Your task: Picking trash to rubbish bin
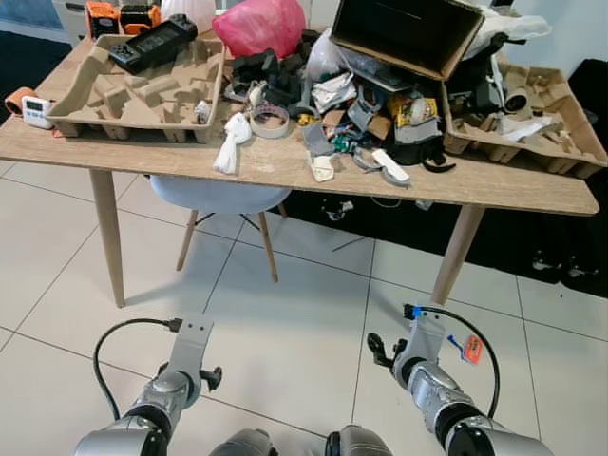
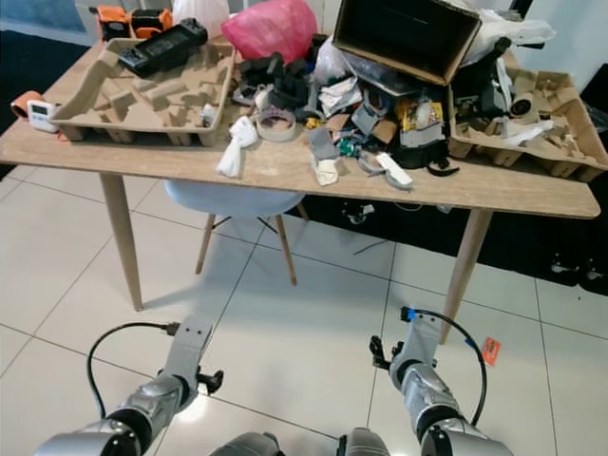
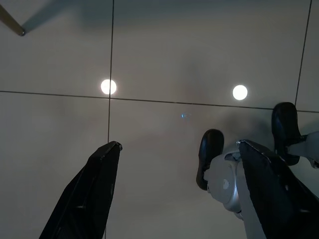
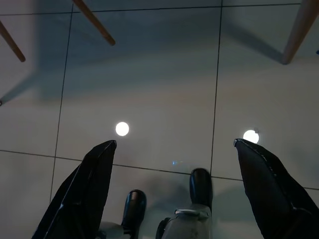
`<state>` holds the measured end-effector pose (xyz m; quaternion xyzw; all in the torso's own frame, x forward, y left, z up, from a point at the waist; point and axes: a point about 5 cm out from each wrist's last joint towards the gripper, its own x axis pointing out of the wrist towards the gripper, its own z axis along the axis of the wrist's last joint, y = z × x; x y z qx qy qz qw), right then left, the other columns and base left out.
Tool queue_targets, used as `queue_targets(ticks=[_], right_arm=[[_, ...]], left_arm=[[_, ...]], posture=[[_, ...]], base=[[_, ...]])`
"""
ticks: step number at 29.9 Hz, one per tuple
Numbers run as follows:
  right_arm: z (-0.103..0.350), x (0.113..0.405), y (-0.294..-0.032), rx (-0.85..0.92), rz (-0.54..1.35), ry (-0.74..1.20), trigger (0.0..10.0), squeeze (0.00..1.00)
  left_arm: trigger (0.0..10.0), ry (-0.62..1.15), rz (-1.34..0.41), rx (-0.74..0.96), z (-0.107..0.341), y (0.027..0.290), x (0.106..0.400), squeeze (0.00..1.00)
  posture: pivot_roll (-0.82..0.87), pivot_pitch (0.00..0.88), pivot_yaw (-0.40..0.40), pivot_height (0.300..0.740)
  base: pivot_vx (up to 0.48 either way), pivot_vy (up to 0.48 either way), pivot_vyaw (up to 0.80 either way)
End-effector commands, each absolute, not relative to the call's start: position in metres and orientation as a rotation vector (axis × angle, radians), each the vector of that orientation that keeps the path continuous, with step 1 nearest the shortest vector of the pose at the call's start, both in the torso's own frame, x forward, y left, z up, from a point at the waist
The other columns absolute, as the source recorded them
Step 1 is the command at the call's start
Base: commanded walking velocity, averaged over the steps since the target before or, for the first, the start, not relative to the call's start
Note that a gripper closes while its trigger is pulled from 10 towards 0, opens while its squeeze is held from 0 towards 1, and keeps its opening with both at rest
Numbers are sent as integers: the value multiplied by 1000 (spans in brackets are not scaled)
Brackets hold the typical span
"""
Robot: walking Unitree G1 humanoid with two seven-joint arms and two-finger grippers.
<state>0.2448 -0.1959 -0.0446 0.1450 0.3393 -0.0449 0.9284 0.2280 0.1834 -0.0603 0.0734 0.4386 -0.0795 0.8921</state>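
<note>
A wooden table [image 1: 285,166] stands ahead of me, littered with trash: a crumpled white paper [image 1: 228,147], a tape roll [image 1: 271,121], a heap of wrappers and scraps [image 1: 366,123] and a pink bag [image 1: 261,24]. Both arms hang low over the tiled floor, well short of the table, the left arm [image 1: 180,366] and the right arm [image 1: 423,356]. The left gripper [image 3: 179,145] is open above bare tile with nothing between its fingers. The right gripper [image 4: 175,143] is also open and holds nothing.
Moulded pulp trays [image 1: 133,90] [image 1: 532,123] sit at both ends of the table, with an open cardboard box [image 1: 408,33] at the back. A white chair [image 1: 223,195] is tucked under the table between its legs [image 1: 106,233] [image 1: 456,252]. Cables lie on a dark mat [image 1: 560,256] behind.
</note>
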Motion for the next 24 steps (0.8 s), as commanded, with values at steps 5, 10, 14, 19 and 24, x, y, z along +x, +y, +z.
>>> queue_targets(ticks=[5,10,14,19,24], right_arm=[[-50,237,-197,316,-102,723,10000,0],[-50,237,-197,320,-104,722,10000,0],[-50,237,-196,323,-105,721,10000,0],[-50,237,-196,325,-105,720,10000,0],[-50,238,-196,328,-106,718,10000,0]], left_arm=[[10000,935,-178,164,-64,185,221,0],[10000,936,-184,165,-65,184,221,0],[10000,936,-188,167,-65,184,221,0],[10000,935,-191,169,-64,184,221,0],[10000,934,-194,170,-64,184,222,0]], posture=[[140,111,-53,740],[140,111,-53,740],[138,114,-49,740],[138,114,-49,740],[138,113,-45,740]], base=[[0,0,0],[0,0,0],[0,0,0],[150,0,0],[252,0,0]])
